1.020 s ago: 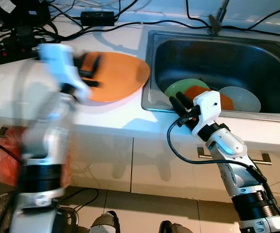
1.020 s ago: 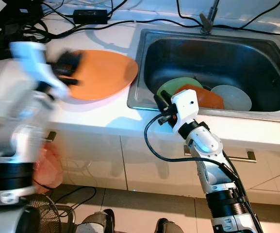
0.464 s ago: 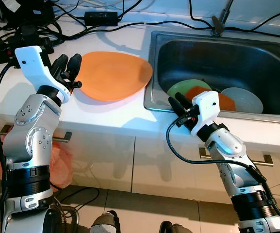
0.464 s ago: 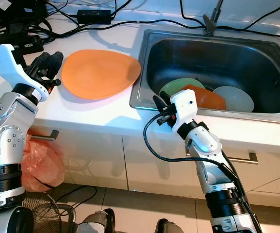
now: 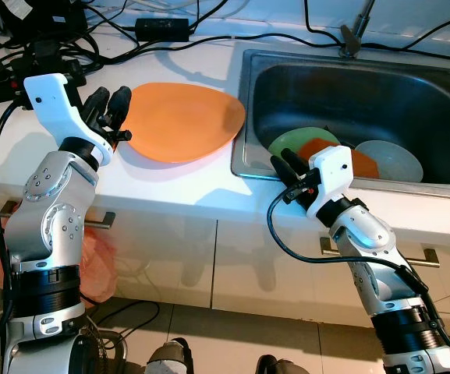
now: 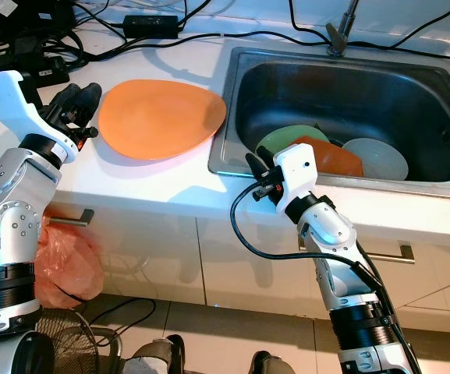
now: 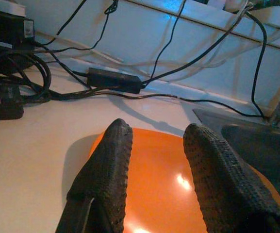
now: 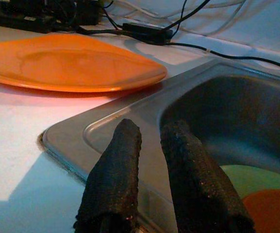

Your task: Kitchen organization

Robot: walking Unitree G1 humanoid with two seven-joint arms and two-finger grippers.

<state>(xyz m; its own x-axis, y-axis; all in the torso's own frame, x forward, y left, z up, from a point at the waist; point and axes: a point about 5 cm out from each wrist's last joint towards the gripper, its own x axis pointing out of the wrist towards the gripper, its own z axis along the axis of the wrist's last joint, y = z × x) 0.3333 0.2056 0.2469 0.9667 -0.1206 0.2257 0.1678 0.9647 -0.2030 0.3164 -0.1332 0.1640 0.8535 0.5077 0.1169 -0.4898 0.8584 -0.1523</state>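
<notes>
Orange plate [image 6: 161,118] on counter [image 6: 154,183] beside sink [image 6: 232,101]; left end effector [image 6: 77,101] near its rim.

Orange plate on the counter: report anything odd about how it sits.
The orange plate lies flat on the white counter, but its right edge overhangs the sink rim. The open left gripper is at its left edge.

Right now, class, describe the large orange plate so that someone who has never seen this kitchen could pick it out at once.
Start at the steel sink set into the white counter. Just beyond its left rim, the large orange plate lies flat on the counter, with the left gripper at its left edge. Unlike the green plate, the smaller orange dish and the pale plate, it sits outside the basin.
</notes>
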